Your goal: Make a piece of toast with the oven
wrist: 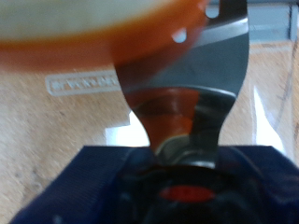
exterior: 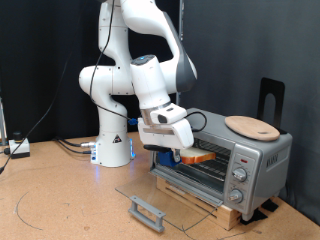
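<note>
The gripper hangs just outside the mouth of the oven, whose glass door lies dropped open, its fingers closed on a spatula carrying the toast; loading is under way, and sliding it in calls for a level, clear approach.

The exterior view looks level across the table at the arm and oven, centre frame. The wrist view sits tight behind the gripper, sharing the toast and some of the table top.
</note>
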`<state>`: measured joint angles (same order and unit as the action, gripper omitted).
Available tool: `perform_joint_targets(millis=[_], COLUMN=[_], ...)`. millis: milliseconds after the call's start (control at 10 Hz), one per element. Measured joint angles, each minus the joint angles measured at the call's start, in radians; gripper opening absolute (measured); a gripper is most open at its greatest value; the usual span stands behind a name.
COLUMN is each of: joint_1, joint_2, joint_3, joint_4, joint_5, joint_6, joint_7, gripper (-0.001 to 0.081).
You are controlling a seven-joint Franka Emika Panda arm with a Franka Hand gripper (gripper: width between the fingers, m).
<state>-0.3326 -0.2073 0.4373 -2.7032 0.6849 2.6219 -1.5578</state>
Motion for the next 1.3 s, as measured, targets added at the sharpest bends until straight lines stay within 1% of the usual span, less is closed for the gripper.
perform_joint_targets(millis=[200, 300, 400, 600, 800, 1100, 1300], joint_1=[0.001, 0.003, 0.006, 0.014, 0.020, 0.021, 0.020], joint_2=[-0.037, -0.059, -0.079, -0.111, -0.128, -0.130, -0.124], joint_3=[-0.007, -0.005, -0.002, 0.017, 0.046, 0.086, 0.094], joint_4=[0.003, 0.001, -0.003, -0.017, -0.035, -0.049, -0.056], joint_5=[0.019, 0.030, 0.033, 0.034, 0.034, 0.034, 0.034], joint_6=[-0.095, -0.127, -0.153, -0.176, -0.176, -0.157, -0.099], joint_7=[-0.005, -0.005, 0.002, 0.034, 0.089, 0.160, 0.168], gripper=[0.0395, 0.0395, 0.0395, 0.0395, 0.0395, 0.0395, 0.0395])
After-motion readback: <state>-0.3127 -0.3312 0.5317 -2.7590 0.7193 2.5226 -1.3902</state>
